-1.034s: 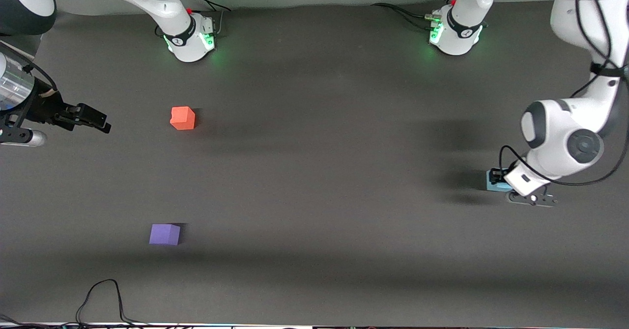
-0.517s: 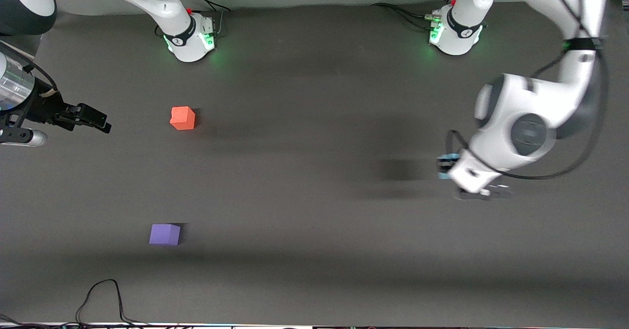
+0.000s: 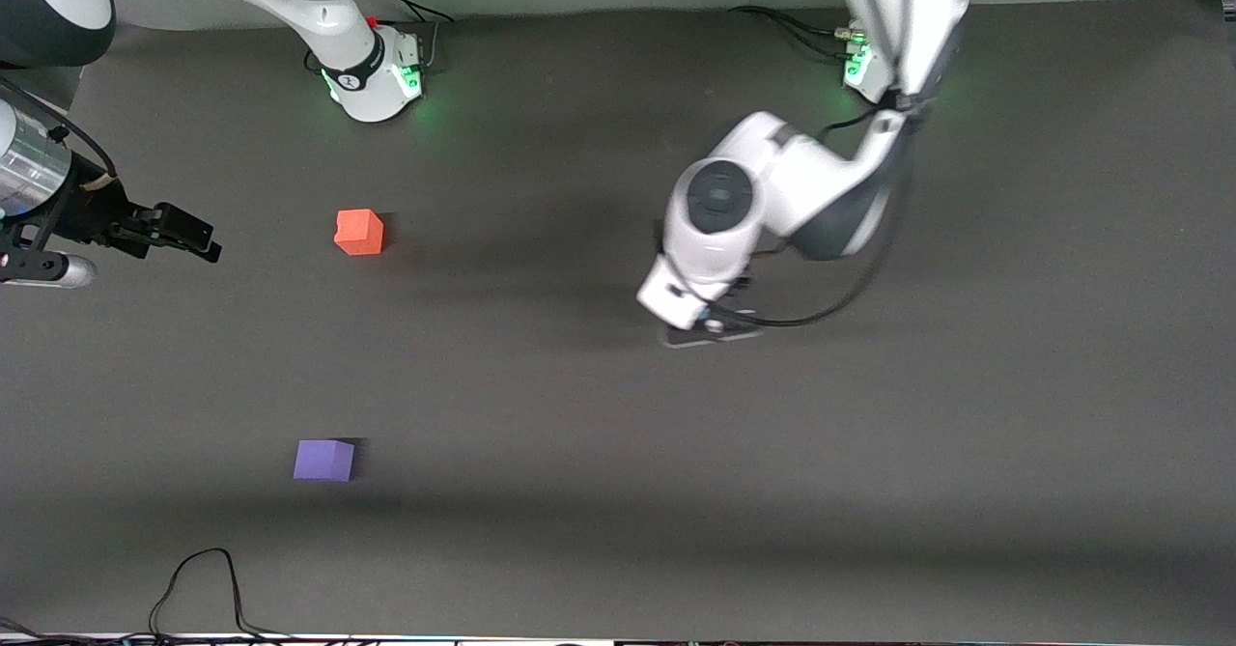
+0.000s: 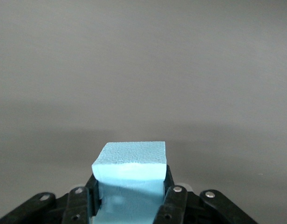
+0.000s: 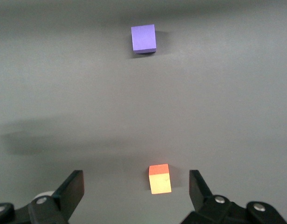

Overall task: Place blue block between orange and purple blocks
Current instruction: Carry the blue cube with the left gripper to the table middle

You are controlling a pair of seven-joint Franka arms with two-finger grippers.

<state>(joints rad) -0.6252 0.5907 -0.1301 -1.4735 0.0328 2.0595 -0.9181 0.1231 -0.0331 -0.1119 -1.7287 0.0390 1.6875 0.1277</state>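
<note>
High front camera facing both bases; wrist cameras close over the table point(image 3: 579, 530).

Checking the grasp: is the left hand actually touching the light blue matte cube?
Touching. In the left wrist view, the left hand has both fingers pressed against the light blue matte cube's sides.

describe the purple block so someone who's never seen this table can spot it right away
Start at the right arm's end of the dark table, where the right end effector waits, open. Two small cubes sit there: the orange block, and the purple block nearer the front camera. It is violet, and on the table; the sky-blue block is held in the left end effector, up over mid-table.
</note>
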